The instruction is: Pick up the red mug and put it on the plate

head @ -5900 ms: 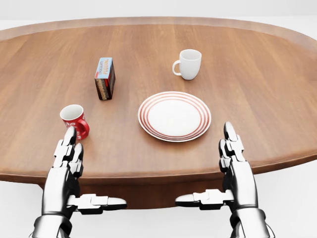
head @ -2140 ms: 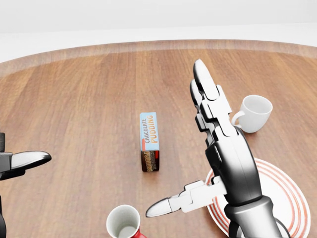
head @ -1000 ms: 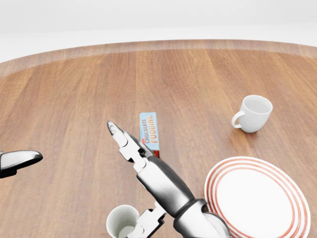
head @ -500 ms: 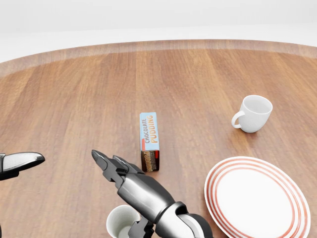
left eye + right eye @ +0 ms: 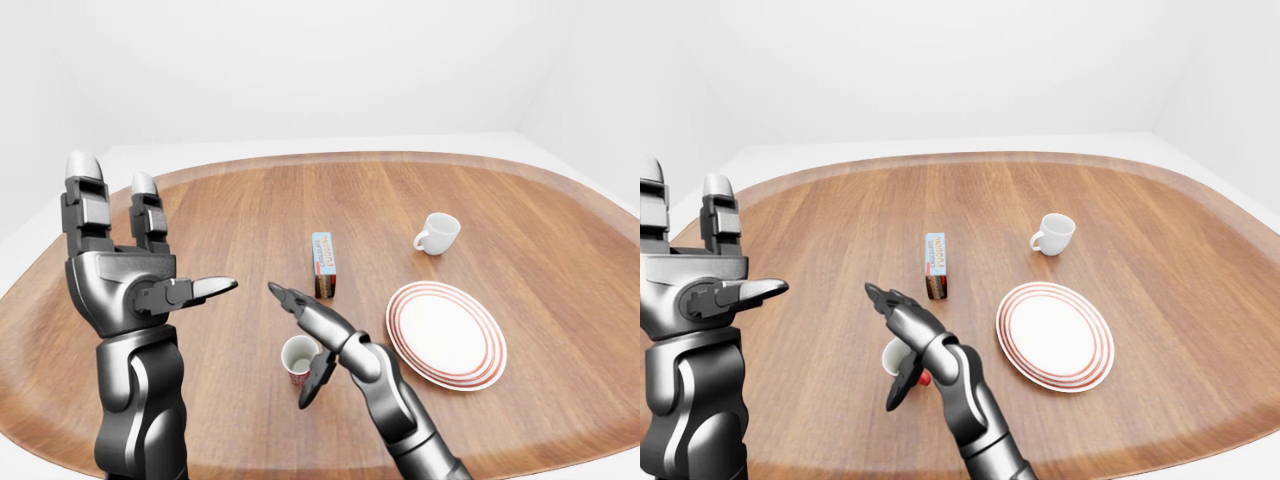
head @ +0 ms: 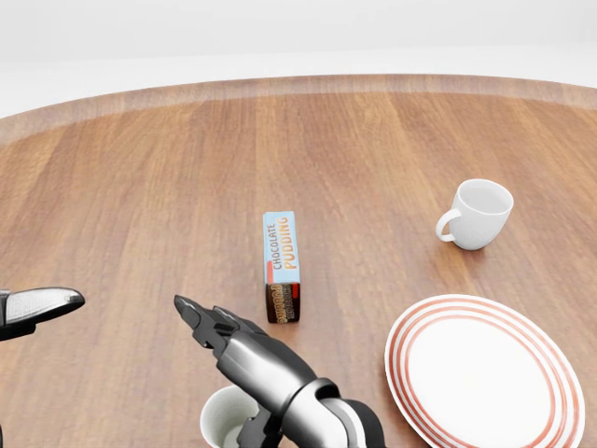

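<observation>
The red mug (image 5: pixel 297 358) stands upright on the wooden table (image 5: pixel 220 215), left of the red-ringed white plate (image 5: pixel 446 333). In the head view only the mug's white inside (image 6: pixel 227 422) shows at the bottom edge, and the plate (image 6: pixel 485 373) is at the lower right. My right hand (image 5: pixel 290 345) is open, its fingers (image 6: pixel 213 324) stretched over the mug's top and its thumb down by the mug's near side. The fingers are not closed round it. My left hand (image 5: pixel 155 225) is raised at the left, open and empty.
A chocolate pudding box (image 6: pixel 283 266) stands on end just above the mug in the head view. A white mug (image 6: pixel 478 214) stands above the plate, at the right. The table's near edge runs along the bottom of the left-eye view.
</observation>
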You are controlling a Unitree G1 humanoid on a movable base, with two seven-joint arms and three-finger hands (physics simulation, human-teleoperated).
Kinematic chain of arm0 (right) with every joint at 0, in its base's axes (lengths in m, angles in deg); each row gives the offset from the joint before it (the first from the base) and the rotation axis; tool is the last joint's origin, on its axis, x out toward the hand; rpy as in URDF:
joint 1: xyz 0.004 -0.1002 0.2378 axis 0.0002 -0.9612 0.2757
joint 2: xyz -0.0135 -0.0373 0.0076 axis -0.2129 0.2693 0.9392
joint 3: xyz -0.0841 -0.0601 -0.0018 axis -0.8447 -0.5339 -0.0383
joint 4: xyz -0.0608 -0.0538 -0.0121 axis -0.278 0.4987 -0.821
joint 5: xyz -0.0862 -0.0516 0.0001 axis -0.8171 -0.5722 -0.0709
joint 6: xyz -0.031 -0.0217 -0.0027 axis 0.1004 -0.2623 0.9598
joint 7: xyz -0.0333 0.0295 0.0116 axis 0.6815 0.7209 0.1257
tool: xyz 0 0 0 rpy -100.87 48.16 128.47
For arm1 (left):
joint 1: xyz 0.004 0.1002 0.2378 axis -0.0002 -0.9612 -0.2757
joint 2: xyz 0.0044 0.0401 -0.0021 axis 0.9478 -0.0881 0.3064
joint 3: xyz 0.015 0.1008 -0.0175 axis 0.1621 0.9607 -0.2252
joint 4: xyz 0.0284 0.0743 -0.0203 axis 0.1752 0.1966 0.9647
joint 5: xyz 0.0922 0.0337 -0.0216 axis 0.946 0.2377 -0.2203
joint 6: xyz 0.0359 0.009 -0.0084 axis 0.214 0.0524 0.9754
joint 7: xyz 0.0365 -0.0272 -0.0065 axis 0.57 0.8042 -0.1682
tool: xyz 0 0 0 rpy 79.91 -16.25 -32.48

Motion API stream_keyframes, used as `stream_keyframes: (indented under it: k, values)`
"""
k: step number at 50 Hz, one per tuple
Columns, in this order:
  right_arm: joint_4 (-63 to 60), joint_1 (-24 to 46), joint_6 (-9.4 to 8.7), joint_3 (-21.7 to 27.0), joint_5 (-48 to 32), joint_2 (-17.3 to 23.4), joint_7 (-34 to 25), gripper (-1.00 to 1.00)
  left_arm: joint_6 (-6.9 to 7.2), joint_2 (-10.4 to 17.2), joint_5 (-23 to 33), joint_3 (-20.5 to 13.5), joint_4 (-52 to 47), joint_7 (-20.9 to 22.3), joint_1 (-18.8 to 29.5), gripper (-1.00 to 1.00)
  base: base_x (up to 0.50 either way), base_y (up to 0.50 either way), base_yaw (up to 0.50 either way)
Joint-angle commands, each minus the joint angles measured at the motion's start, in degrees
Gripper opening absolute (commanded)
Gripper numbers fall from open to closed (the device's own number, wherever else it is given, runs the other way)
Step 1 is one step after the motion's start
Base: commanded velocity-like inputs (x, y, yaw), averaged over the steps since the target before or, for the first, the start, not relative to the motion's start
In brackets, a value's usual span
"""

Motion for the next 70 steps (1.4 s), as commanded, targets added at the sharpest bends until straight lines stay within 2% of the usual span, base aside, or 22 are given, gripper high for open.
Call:
stream_keyframes:
  k: [1, 25, 49, 55, 62, 70]
  values:
    - [2.88, 1.3, 0.0, 0.39, -0.54, -0.84, -0.03, 1.0, 0.0, 0.06, 0.09, -0.01, 0.15, 0.02, 0.21, 1.0, 0.0, 0.0, 0.0]
    - [10.09, 2.36, 0.0, 0.49, -7.69, -0.94, 1.19, 1.0, 0.0, 0.09, -0.16, 0.1, 0.05, -0.13, 0.42, 1.0, 0.0, 0.0, 0.0]
    - [17.64, 6.1, 0.0, 2.72, -9.95, -1.93, 1.21, 1.0, 0.0, 0.03, -0.08, 0.27, 0.34, -0.05, 0.35, 1.0, 0.0, 0.0, 0.0]
    - [24.66, 9.47, 2.99, 4.28, -10.22, -1.86, 3.5, 1.0, 0.0, 0.02, -0.19, 0.17, 0.42, -0.04, 0.33, 1.0, 0.0, 0.0, 0.0]
    - [29.03, 12.52, 4.7, 5.66, -10.6, -2.18, 3.99, 1.0, 0.0, 0.04, -0.29, 0.06, 0.53, 0.06, 0.24, 1.0, 0.0, 0.0, 0.0]
    - [35.91, 15.68, 7.68, 6.88, -10.69, -2.25, 5.89, 1.0, 0.0, -0.02, -0.21, 0.2, 0.55, 0.19, 0.05, 1.0, 0.0, 0.0, 0.0]
